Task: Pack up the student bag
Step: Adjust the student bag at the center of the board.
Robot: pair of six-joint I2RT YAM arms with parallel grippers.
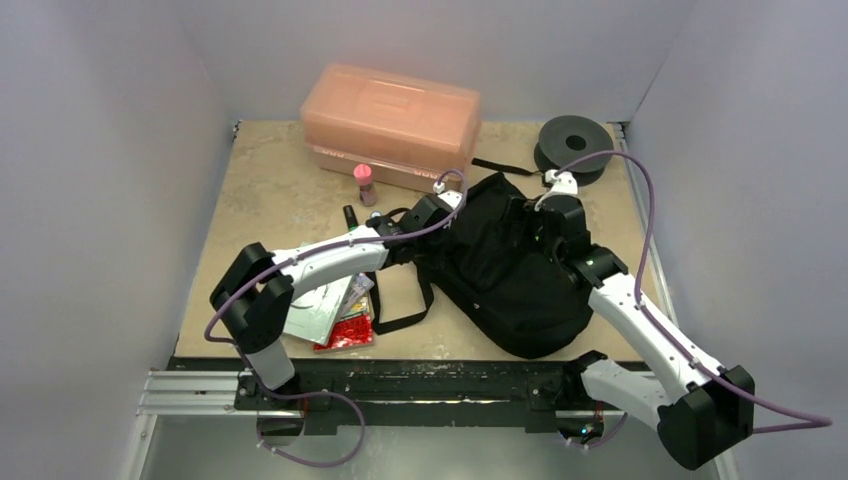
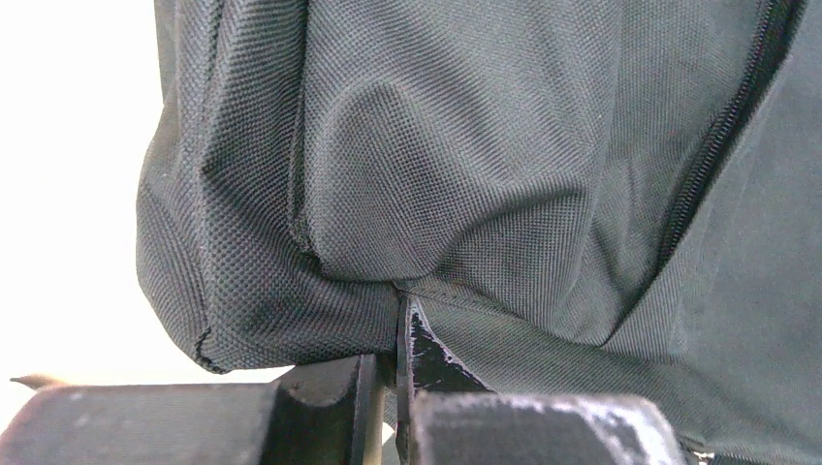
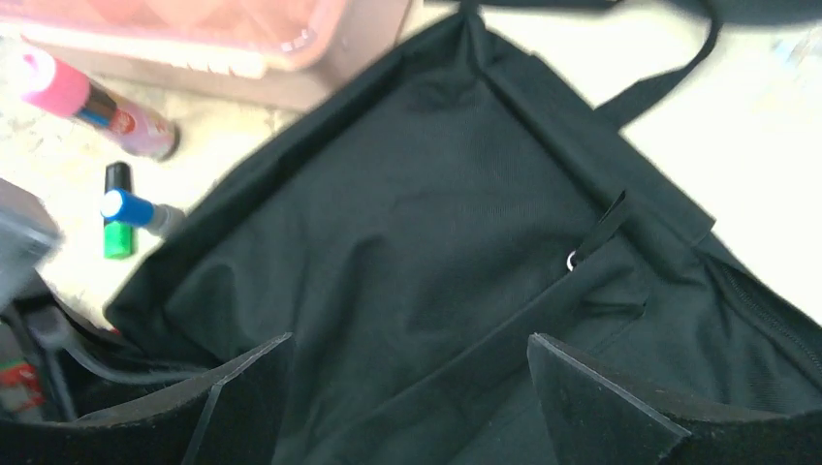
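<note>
The bag [image 1: 510, 270] lies on the tabletop [image 1: 270, 190], toward 4 o'clock from its centre, with one strap looping out at 8 o'clock. The left pincer [image 2: 402, 334] is closed, clamping a fold of bag fabric at the bag's 10 o'clock edge. The right pincer [image 3: 407, 349] is spread wide above the bag's 1 o'clock portion and holds nothing. The box [image 1: 390, 120] sits at 11 o'clock of the bag and the spool [image 1: 573, 145] at 1 o'clock.
</note>
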